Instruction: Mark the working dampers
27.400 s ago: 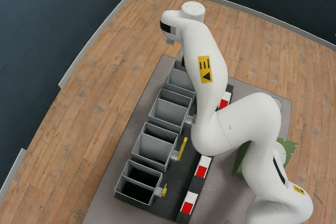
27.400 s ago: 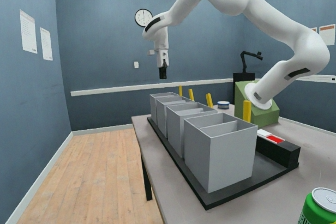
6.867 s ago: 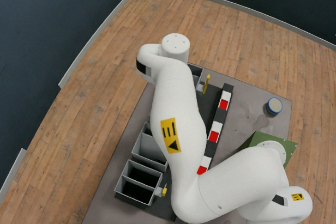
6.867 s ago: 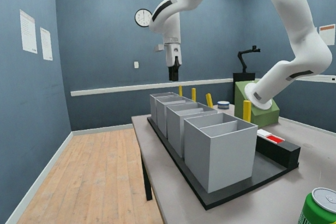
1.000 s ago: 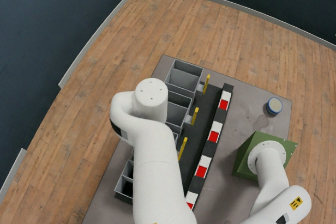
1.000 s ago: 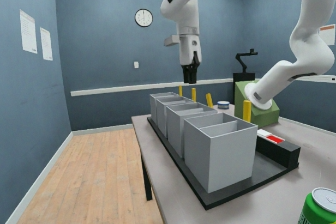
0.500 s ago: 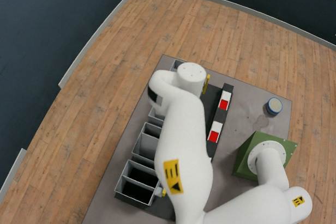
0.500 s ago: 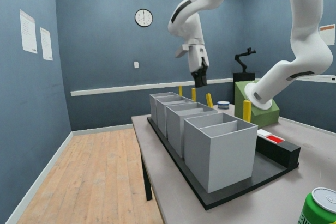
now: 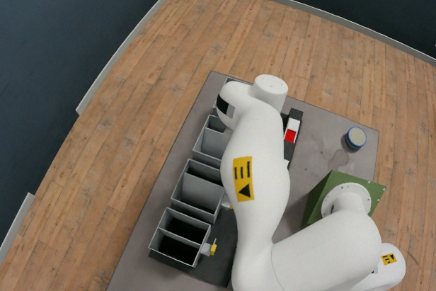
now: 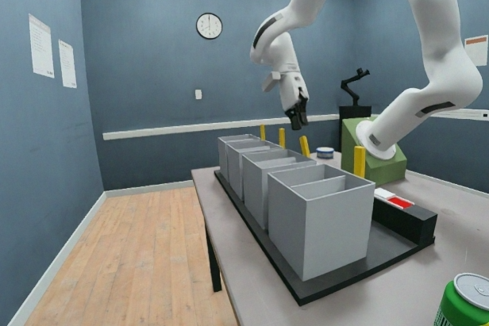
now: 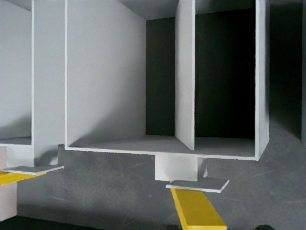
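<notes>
Four grey open-topped dampers stand in a row on a black base; the nearest has the others behind it. Each has a yellow lever, such as the nearest one's and another farther back. The wrist view looks down into one damper with its blade upright and its yellow lever below. The black slider strip shows a red window beside a white cover. My gripper hangs partly open and empty above the lever side of the far dampers. The arm hides it in the overhead view.
The arm's green mount stands on the grey table behind the sliders. A blue-and-white tape roll lies at the far end. A green can stands at the near right corner.
</notes>
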`<state>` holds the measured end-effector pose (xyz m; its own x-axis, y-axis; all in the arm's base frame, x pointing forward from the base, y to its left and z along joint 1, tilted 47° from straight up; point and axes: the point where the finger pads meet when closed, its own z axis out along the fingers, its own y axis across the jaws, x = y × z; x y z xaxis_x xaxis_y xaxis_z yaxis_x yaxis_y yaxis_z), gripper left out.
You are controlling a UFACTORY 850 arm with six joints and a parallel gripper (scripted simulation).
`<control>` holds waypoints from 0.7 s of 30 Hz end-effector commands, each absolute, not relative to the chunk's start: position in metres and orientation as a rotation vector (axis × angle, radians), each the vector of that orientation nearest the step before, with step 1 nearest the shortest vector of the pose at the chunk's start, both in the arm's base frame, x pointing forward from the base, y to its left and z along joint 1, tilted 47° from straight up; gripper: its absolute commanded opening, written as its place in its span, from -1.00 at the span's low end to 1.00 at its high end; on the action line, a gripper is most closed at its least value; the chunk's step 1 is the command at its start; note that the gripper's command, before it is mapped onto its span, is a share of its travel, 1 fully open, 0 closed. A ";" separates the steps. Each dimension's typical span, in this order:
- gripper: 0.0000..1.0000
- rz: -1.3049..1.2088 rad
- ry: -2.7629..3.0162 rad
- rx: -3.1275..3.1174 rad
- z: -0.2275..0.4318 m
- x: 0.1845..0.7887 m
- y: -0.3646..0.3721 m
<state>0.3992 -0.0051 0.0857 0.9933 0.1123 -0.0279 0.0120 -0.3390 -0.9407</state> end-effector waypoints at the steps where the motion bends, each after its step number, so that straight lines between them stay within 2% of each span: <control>1: -0.22 0.101 -0.089 -1.913 0.085 0.399 -0.006; 21: -0.22 0.101 -0.090 -1.913 0.081 0.398 0.005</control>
<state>0.3976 -0.0001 0.0830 0.9932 0.1128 -0.0283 0.0114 -0.3364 -0.9416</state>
